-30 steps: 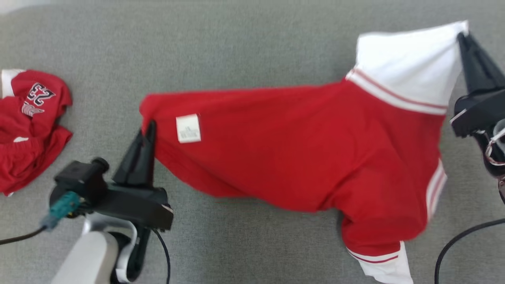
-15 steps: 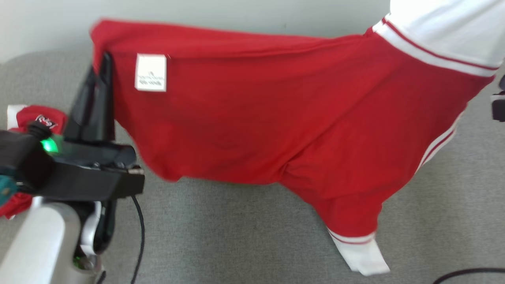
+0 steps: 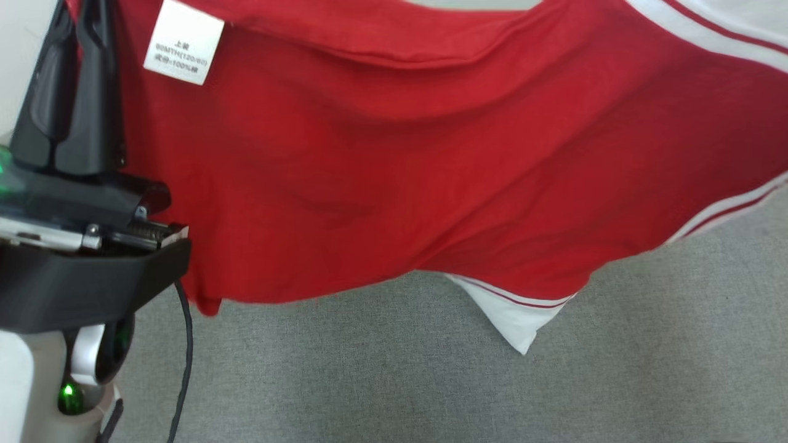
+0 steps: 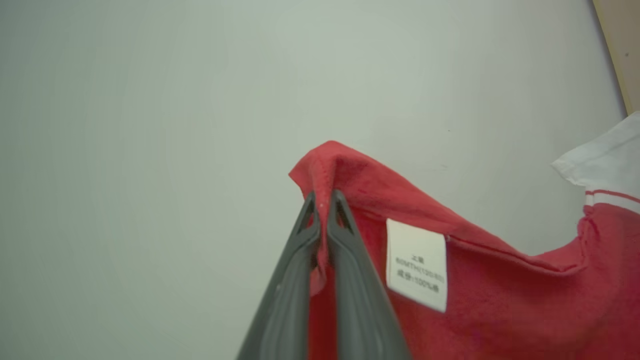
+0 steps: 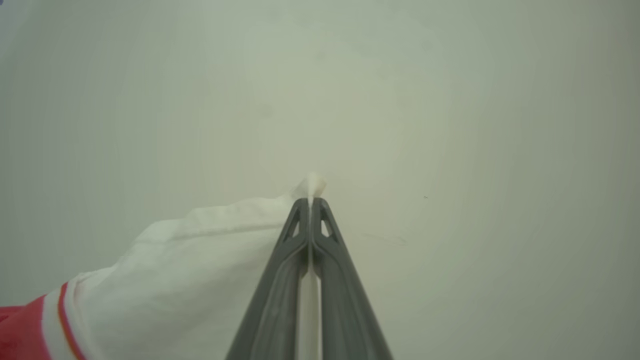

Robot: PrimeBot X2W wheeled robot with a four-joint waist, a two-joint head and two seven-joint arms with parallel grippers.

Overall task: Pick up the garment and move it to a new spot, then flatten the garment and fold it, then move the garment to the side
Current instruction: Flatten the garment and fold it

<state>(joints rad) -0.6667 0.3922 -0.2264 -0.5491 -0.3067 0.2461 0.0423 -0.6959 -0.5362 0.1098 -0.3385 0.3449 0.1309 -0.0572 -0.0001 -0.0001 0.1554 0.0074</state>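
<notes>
The garment (image 3: 431,160) is red with white, red-striped trim and a white care label (image 3: 183,42). It hangs stretched out above the grey surface, and a white cuff (image 3: 517,314) dangles lowest. My left gripper (image 3: 86,12) stands at the upper left of the head view, shut on the garment's red corner. The left wrist view shows that left gripper (image 4: 322,200) pinching the red hem beside the label (image 4: 416,264). In the right wrist view my right gripper (image 5: 310,202) is shut on the edge of the garment's white part (image 5: 200,270).
The grey fabric surface (image 3: 431,381) spreads below the hanging garment. A black cable (image 3: 184,344) drops from my left wrist. Both wrist views face a plain pale wall (image 5: 400,100), and a tan strip (image 4: 620,40) shows at the far right of the left wrist view.
Both grippers have lifted the garment off the grey surface, and it now hangs higher and closer to the camera. The head view has shifted, and the other red clothes at the left have left it.
</notes>
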